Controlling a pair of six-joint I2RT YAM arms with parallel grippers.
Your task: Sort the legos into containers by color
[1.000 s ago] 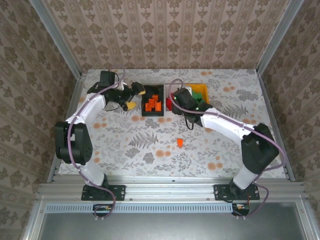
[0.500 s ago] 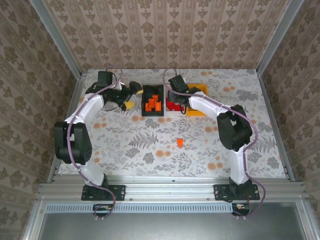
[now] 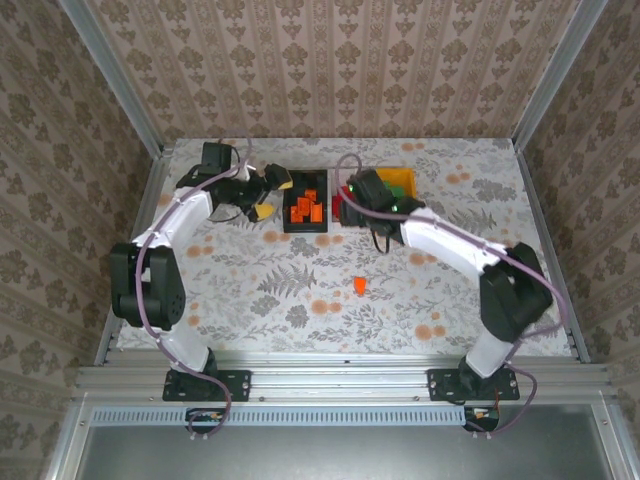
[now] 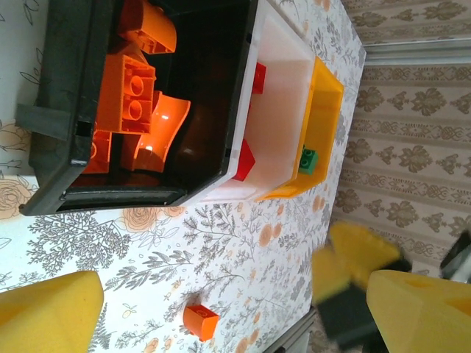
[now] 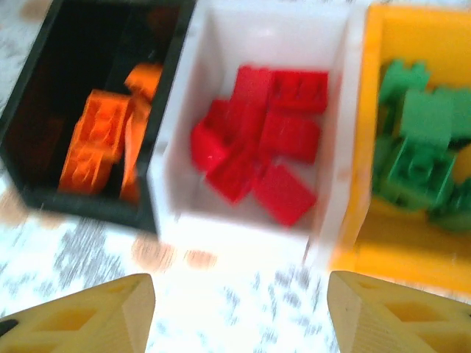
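Three containers stand in a row at the back: a black bin [image 3: 290, 203] with orange legos [image 3: 305, 207], a white bin [image 5: 243, 220] with red legos [image 5: 265, 147], and a yellow bin [image 3: 403, 178] with green legos [image 5: 419, 154]. One orange lego [image 3: 359, 285] lies alone on the table, also visible as the orange lego [image 4: 200, 321]. My left gripper [image 3: 272, 196] hangs open just left of the black bin [image 4: 73, 95], with nothing in it. My right gripper [image 3: 347, 200] hovers open at the near side of the white bin, nothing between its fingers [image 5: 81, 316].
The flowered table [image 3: 260, 280] is walled by a metal frame and patterned panels on three sides. The right arm's forearm [image 3: 440, 240] crosses the table right of the loose lego. Open tabletop spreads in front of the bins.
The right arm reached farther back over the white bin, then drew back toward the near side with its jaws wider apart. The left arm has hardly moved.
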